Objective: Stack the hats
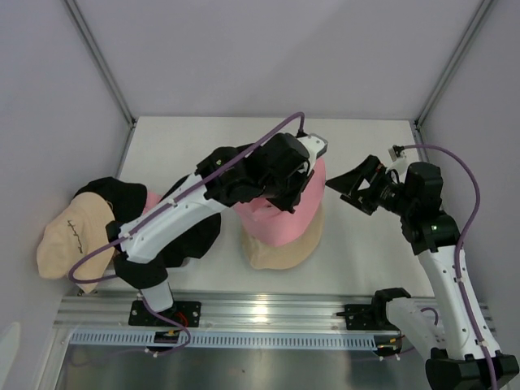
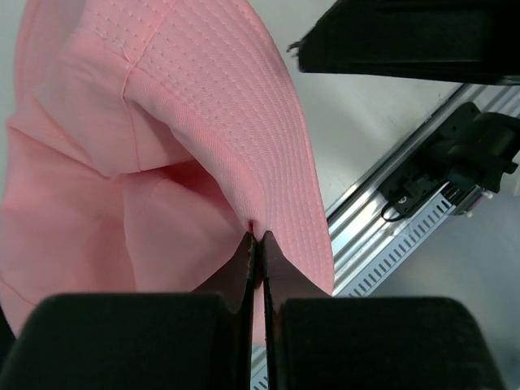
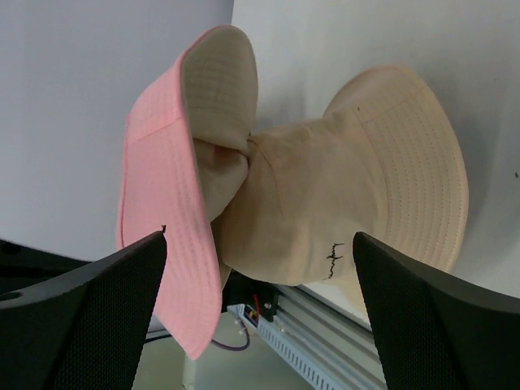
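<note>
Left gripper (image 2: 256, 236): clenched on pink hat (image 2: 162, 122) brim, table centre, partly over cream hat (image 1: 280, 253). Right gripper (image 1: 345, 183): spread wide, empty, at 3 o'clock. Black hat (image 1: 122, 195): 9 o'clock. Handling: centre crown over crown, lower level, then release.

From above, the left arm (image 1: 187, 203) is covering most of the pink hat (image 1: 305, 207) in the middle, and the left gripper's fingers are showing below its wrist. The cream hat (image 1: 280, 253) underneath is showing only a strip of brim on the near side. Over on the left, the arm is cutting across the black hat (image 1: 122, 193), and a pink scrap (image 1: 150, 197) is peeking out beside it, too little to tell what it is.

In the left wrist view, the pink hat is running off the top and left edges. In the right wrist view, the script (image 3: 335, 258) on the cream hat is reading too small to make out. The bottom edge there is cutting off the right gripper (image 3: 258, 244) at both fingers (image 3: 89, 317).
</note>
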Tool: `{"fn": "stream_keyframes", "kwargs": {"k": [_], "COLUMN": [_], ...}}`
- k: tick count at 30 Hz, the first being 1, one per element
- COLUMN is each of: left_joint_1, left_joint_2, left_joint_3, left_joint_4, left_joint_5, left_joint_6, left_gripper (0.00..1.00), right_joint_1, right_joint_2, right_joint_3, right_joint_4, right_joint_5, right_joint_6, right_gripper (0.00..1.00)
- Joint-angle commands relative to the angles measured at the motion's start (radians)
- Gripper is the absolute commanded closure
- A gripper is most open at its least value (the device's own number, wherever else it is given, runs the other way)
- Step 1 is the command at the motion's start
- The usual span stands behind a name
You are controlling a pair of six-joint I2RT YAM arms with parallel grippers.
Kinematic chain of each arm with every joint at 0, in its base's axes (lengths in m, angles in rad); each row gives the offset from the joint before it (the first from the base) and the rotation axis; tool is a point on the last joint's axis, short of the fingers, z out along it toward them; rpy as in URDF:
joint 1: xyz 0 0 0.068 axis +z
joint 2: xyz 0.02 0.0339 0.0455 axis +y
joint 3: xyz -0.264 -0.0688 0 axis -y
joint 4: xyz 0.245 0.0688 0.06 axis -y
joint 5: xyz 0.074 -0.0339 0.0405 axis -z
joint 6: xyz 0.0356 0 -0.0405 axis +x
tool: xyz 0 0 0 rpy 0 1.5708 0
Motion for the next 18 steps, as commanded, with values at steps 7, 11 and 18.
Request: {"fn": "stream_keyframes", "kwargs": {"k": [7,11,18], "left_joint_1": [-0.061,-0.064,-0.064], "left_joint_2": [0.022,0.012,-0.003], "left_joint_3": [-0.070,-0.091,-0.137], "left_joint_4": [0.039,0.057,0.090], "left_joint_5": [-0.002,-0.002,0.022], "left_joint_6": [-0.015,-0.024,-0.027], "left_gripper": [0.99,0.99,0.99], "right_joint_1": [0.017,0.095,0.145], "right_joint_2": [-0.038,-0.066,-0.103], "right_joint_3": [-0.120,-0.231,-0.294], "right_joint_4": [0.264,0.461,0.587], "right_joint_5": [-0.032,0.012,0.063], "right_joint_6": [0.167,0.301,0.244], "right_gripper": [0.01,0.01,0.04]}}
